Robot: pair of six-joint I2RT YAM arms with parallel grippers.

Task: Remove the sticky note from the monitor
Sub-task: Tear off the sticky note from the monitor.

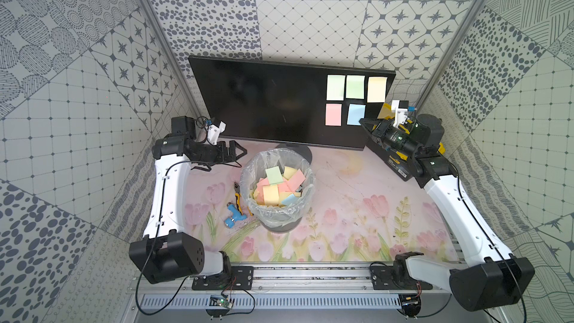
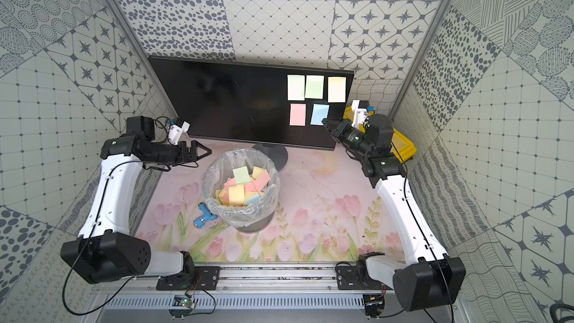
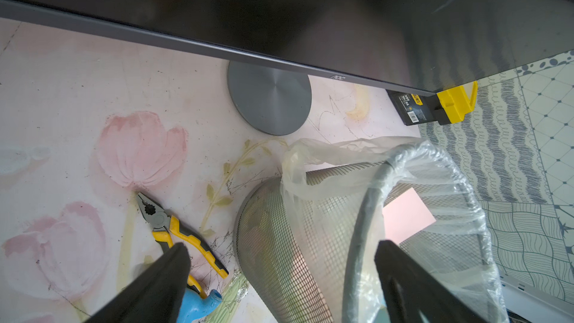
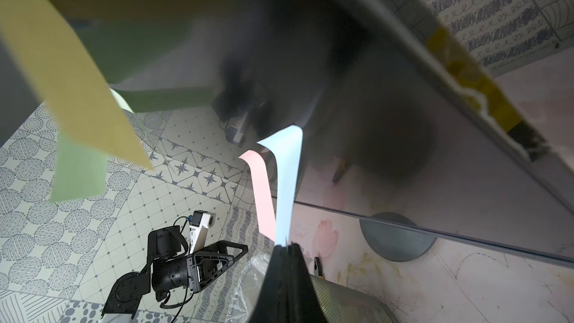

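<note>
The black monitor (image 1: pixel 264 104) stands at the back and carries several sticky notes on its right half. On the right of the lower row is the blue sticky note (image 1: pixel 355 114), with a pink note (image 1: pixel 333 114) beside it. My right gripper (image 1: pixel 362 121) is shut on the blue note's lower edge. In the right wrist view the blue sticky note (image 4: pixel 287 181) runs from the screen down into the closed right gripper (image 4: pixel 286 245). My left gripper (image 1: pixel 240 152) hangs open and empty below the monitor's left part, beside the bin. The left gripper (image 3: pixel 279 247) holds nothing.
A mesh waste bin (image 1: pixel 248 178) lined with clear plastic holds several discarded notes in front of the monitor's round stand base (image 3: pixel 270 100). Yellow-handled pliers (image 1: pixel 238 195) and a blue fitting (image 1: pixel 233 215) lie left of the bin. A yellow and black case (image 2: pixel 403 144) sits behind the right arm.
</note>
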